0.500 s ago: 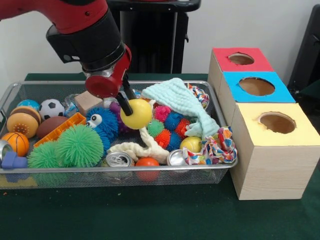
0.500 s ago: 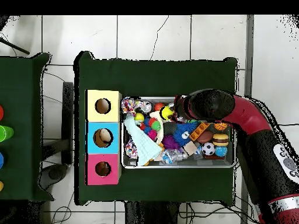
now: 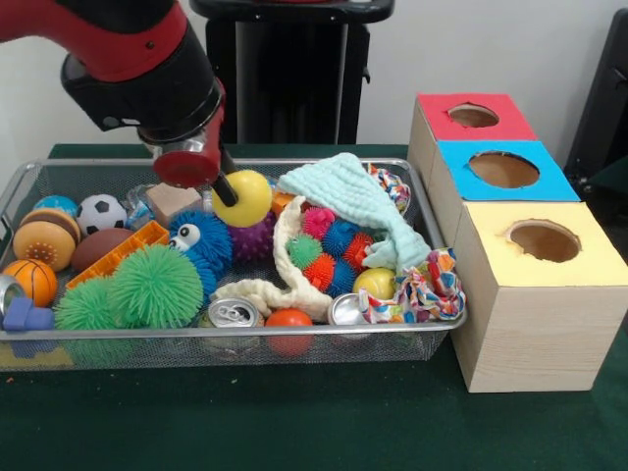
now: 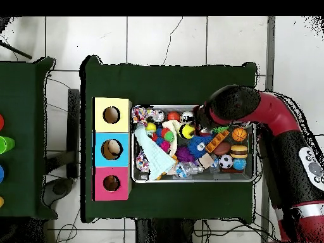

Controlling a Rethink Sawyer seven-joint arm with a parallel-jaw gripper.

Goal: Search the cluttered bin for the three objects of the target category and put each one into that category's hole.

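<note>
In the tool [image 3: 228,189]: yellow ball [image 3: 245,197].

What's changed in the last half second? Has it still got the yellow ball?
Yes. The gripper, shut on the yellow ball, has carried it level toward the picture's left in the front view, clear of the cream rope toy. The three boxes and the other bin clutter stayed put.

Wire bin [image 3: 437,324] sat on the table [image 3: 294,422], three boxes with holes [image 3: 535,294] just beside it, a ball [image 3: 242,197] held above the clutter, cloth [image 3: 348,196] draped over toys inside.
</note>
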